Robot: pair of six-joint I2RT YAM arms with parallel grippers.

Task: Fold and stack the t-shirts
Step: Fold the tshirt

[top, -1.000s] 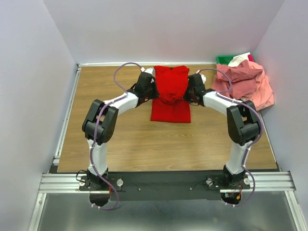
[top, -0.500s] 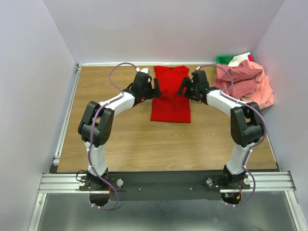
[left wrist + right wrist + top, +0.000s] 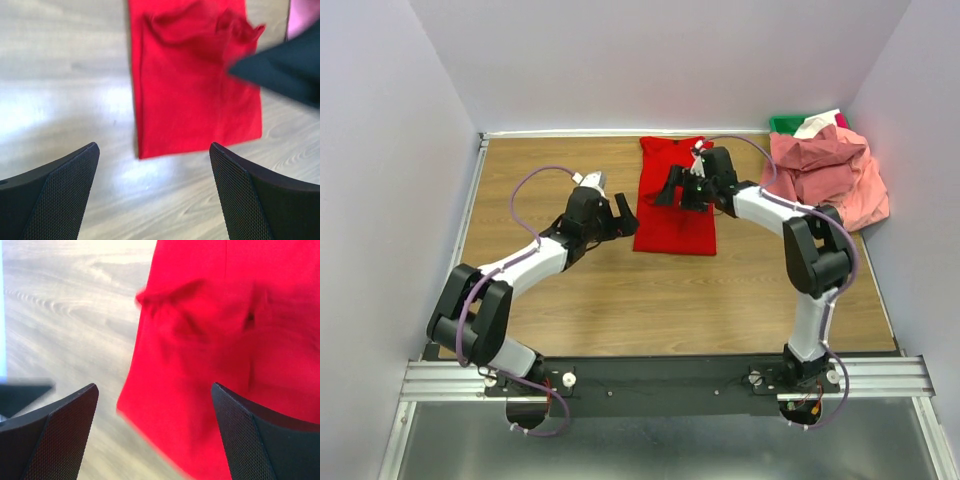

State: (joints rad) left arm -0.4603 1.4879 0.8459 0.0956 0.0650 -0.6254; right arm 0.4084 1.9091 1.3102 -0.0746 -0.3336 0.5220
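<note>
White arms (image 3: 535, 262), black joints (image 3: 820, 255), purple cables (image 3: 516, 195)

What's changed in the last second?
The left gripper drew back toward its base, off the red t-shirt; the right gripper swung in over the shirt's middle. Both are open, holding nothing. Red t-shirt, pink t-shirt pile and green bin stayed put.

R fingers (image 3: 65, 440) spread wide, nothing betw. Red t-shirt (image 3: 215, 340) on wood worktop (image 3: 65, 305), creased nr middle, fills right side; bare wood left. Dark blurred shape (image 3: 25, 390) at left edge, unclear.

no readable text, label, brand or number shows anywhere.
</note>
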